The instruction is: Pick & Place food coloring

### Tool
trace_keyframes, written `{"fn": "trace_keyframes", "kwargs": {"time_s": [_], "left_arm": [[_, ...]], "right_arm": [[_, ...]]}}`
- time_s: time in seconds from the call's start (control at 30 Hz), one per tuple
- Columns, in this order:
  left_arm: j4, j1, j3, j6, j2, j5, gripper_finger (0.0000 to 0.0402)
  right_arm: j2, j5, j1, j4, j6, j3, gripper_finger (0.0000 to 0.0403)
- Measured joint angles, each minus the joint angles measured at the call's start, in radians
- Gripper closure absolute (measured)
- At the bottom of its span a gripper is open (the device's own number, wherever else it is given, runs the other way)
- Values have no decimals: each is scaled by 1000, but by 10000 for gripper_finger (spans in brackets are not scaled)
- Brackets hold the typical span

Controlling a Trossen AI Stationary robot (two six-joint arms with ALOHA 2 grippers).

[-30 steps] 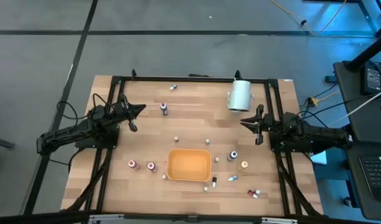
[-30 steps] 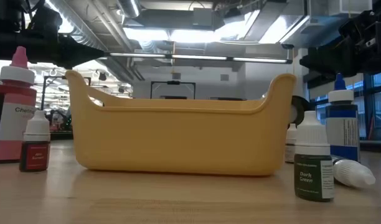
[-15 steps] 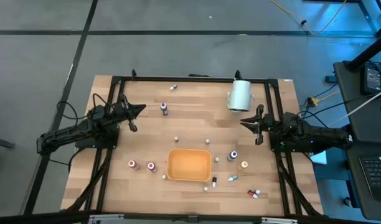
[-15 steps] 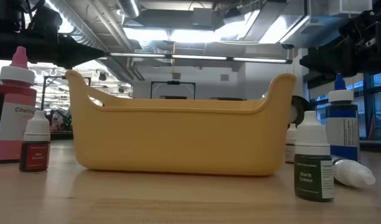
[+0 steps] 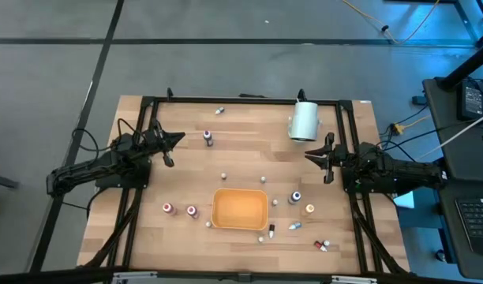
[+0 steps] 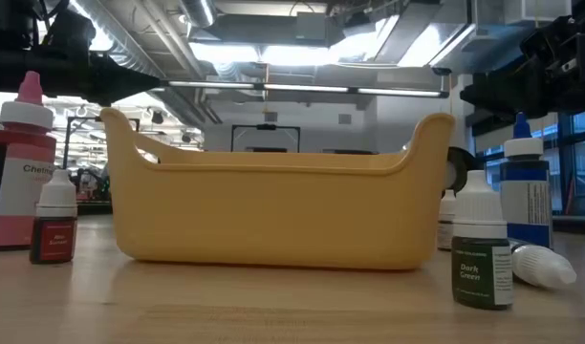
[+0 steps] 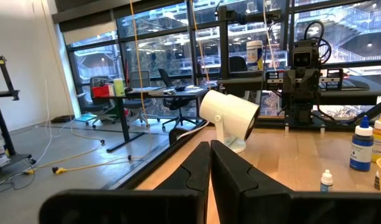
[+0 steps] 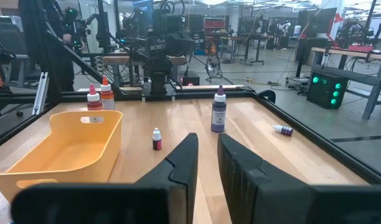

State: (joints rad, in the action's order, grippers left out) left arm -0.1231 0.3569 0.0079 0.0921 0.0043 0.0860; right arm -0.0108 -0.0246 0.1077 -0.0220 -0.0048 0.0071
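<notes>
I read the clock from above, with the shallow orange plastic tray (image 5: 240, 192) as its middle and the far edge of the light wooden table (image 5: 249, 150) as twelve.

My left gripper (image 5: 179, 138) hangs over the table at about ten o'clock. Its two dark fingers (image 7: 197, 165) are pressed flat together, with nothing between them. My right gripper (image 5: 308, 155) hangs at about two o'clock. Its fingers (image 8: 185, 155) are drawn in until only a thin slit stays open, and that slit is empty. Both grippers are well apart from every bottle.

The food coloring bottles lie scattered around the tray:
- A purple-capped bottle (image 5: 208, 139) stands upright at eleven o'clock, near my left gripper.
- A tiny dropper (image 5: 219, 110) lies farther off, near the far edge.
- Two red-capped bottles (image 5: 168, 208) stand side by side at nine o'clock.
- A blue-capped bottle (image 5: 294, 197) and an orange-capped bottle (image 5: 310, 209) stand close together at three o'clock.
- A white-capped teal dropper (image 5: 294, 226) lies on its side at four o'clock.
- A red and white pair (image 5: 323, 246) lies beyond it, near the front edge.
- A small dark green bottle (image 6: 482, 253) stands just beside the tray in the low view.

The tray is empty.

A large white plastic cylinder (image 5: 305, 120) sits at one o'clock, near the far rail.
</notes>
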Motion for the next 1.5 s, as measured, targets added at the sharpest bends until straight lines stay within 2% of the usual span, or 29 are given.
{"fn": "trace_keyframes", "kwargs": {"time_s": [0.7, 0.93, 1.5], "left_arm": [[0, 0, 0, 0, 0, 0, 390], [0, 0, 0, 0, 0, 0, 392], [-27, 0, 0, -23, 0, 2, 387]], "right_arm": [[0, 0, 0, -3, 1, 0, 337], [0, 0, 0, -3, 49, 0, 337], [0, -61, 0, -12, 83, 0, 337]]}}
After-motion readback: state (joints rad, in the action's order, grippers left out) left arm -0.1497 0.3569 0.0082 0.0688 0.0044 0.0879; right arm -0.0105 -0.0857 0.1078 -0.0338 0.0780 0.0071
